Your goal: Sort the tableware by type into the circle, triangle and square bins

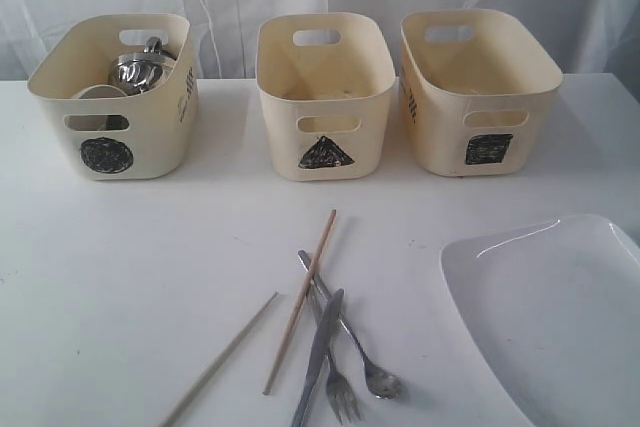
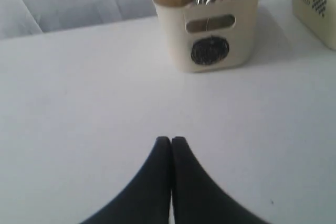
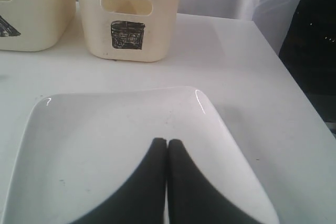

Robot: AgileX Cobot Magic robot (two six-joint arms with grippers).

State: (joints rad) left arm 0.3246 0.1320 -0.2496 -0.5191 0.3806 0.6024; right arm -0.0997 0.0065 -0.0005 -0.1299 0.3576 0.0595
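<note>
Treat circle bin [image 1: 150,152] at 10 o'clock as loaded with steel mugs [image 1: 140,69]. Locate chopsticks [image 1: 300,302], knife [image 1: 318,357], fork [image 1: 338,387] and spoon [image 1: 378,379] at 6 o'clock on tabletop [image 1: 120,267], plate [image 1: 560,317] at 4 o'clock. Note left fingers [image 2: 161,153] and right fingers [image 3: 156,156] closed, empty. Next, probably: open right fingers, grip plate rim, carry to square bin [image 1: 480,117] at 1 o'clock.

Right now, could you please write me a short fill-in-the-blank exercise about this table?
The steel mugs sit in the bin marked with a ___.
The middle bin carries a ___ mark.
The left hand and the right hand are both ___.
The white plate lies nearest the ___ bin.
Missing words: circle, triangle, shut, square.
</note>
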